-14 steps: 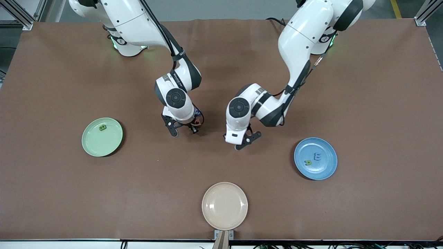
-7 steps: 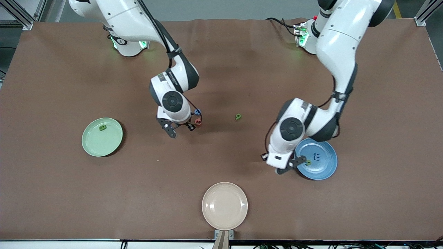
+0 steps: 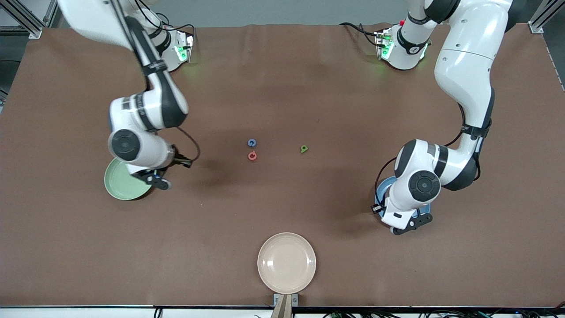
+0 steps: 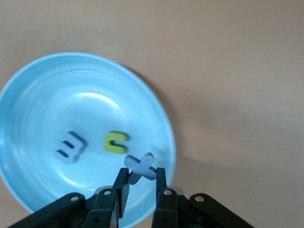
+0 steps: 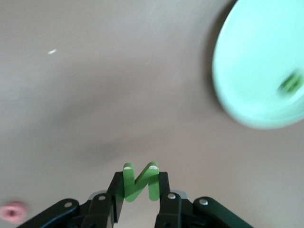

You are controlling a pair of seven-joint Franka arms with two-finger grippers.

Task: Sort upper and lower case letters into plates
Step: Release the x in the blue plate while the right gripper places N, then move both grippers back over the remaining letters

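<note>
My left gripper (image 3: pixel 409 223) hangs over the blue plate (image 3: pixel 382 187) and is shut on a blue X letter (image 4: pixel 142 164). In the left wrist view (image 4: pixel 141 174) the blue plate (image 4: pixel 33 90) holds a blue E (image 4: pixel 70 147) and a green letter (image 4: pixel 115 142). My right gripper (image 3: pixel 157 180) is by the rim of the mint green plate (image 3: pixel 118 187), on its side toward the table's middle. In its wrist view (image 5: pixel 140 178) it is shut on a green N letter (image 5: pixel 139 184). The mint plate (image 5: pixel 256 76) holds one green letter (image 5: pixel 290 83).
Three loose letters lie mid-table: a blue one (image 3: pixel 251 142), a red one (image 3: pixel 252 155) just nearer the camera, and a green one (image 3: pixel 303 149) toward the left arm's end. A cream-beige plate (image 3: pixel 287 263) sits near the front edge.
My right arm swung from the table's middle to the mint plate. My left arm moved from the middle to over the blue plate. The loose letters came into view.
</note>
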